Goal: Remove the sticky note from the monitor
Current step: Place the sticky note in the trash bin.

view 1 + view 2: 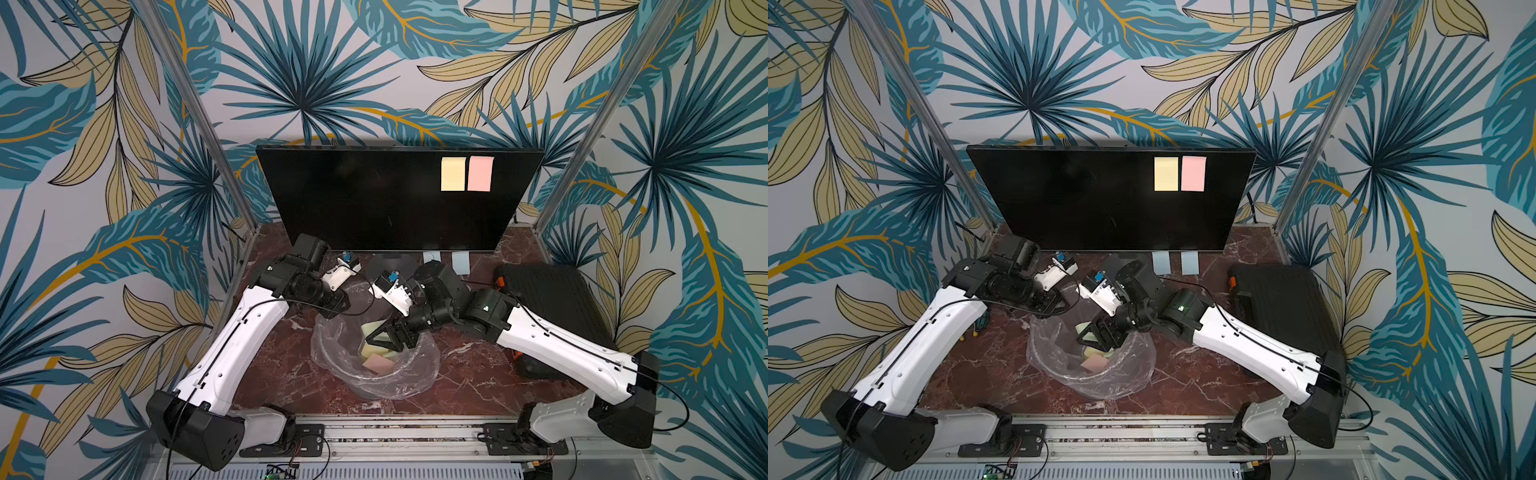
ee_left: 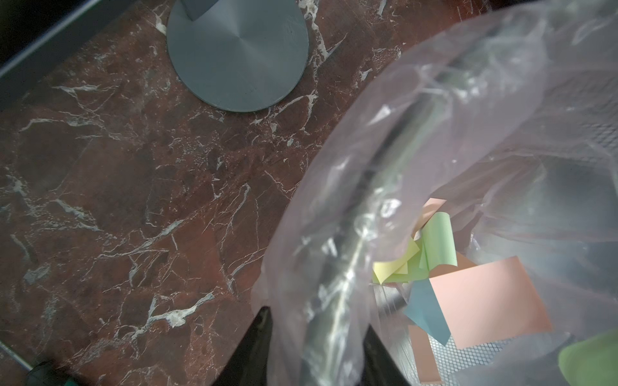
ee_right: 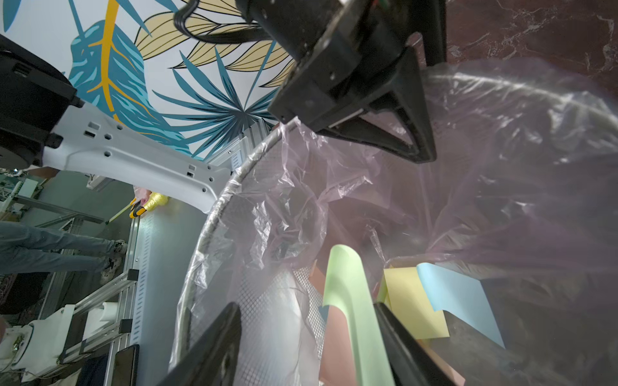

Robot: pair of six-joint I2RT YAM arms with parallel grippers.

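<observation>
Now both sticky notes (image 1: 452,174) (image 1: 480,173) hang lengthwise-vertical on the monitor (image 1: 353,199) (left pincer (image 2: 317,334) straddling bin liner (image 2: 334,200), right pincer (image 3: 306,309) spread).

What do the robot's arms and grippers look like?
The left arm and right arm have long white shells with small holes, black joint housings and a thin black cable along the white. A green light glows on a right-arm joint. White camera mounts sit at the wrists. The left gripper and right gripper are black with tapering fingers.

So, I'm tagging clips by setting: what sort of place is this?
Probably a robot test cell, not an office: aluminium frame posts, leaf-print backdrop, two rail-mounted arms facing a monitor.
</observation>
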